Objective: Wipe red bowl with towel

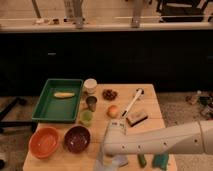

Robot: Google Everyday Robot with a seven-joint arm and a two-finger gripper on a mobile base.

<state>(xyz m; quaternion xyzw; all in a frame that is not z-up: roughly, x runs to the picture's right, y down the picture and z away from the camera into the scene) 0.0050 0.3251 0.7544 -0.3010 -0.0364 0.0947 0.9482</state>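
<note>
The red bowl (pixel 44 142) sits empty at the front left corner of the wooden table (pixel 150 107). A pale towel (pixel 107 163) lies crumpled at the table's front edge, right of centre. My gripper (pixel 113 159) hangs at the end of the white arm that reaches in from the right. It is down at the towel, about a bowl's width and a half to the right of the red bowl. The arm's wrist covers most of the towel.
A dark purple bowl (pixel 77 139) stands between the red bowl and the towel. A green tray (pixel 47 117) holds a banana (pixel 64 94). Cups (pixel 86 117), an orange (pixel 113 110), a white brush (pixel 132 102), a block (pixel 136 118) and green items (pixel 161 161) lie around.
</note>
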